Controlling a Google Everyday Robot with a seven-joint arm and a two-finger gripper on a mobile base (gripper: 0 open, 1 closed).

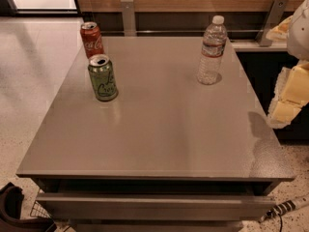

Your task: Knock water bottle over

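The water bottle (211, 51) is clear ribbed plastic with a white cap and a thin label band. It stands upright at the far right of the grey table (164, 129). My gripper (286, 105) hangs at the right edge of the view, beyond the table's right side. It is to the right of the bottle and nearer the camera, well apart from it, and holds nothing that I can see.
A green can (102, 78) stands upright at the left of the table, a red cola can (91, 39) behind it near the far left corner. A wood-panelled wall with metal brackets runs along the back. A cable lies on the floor at lower right.
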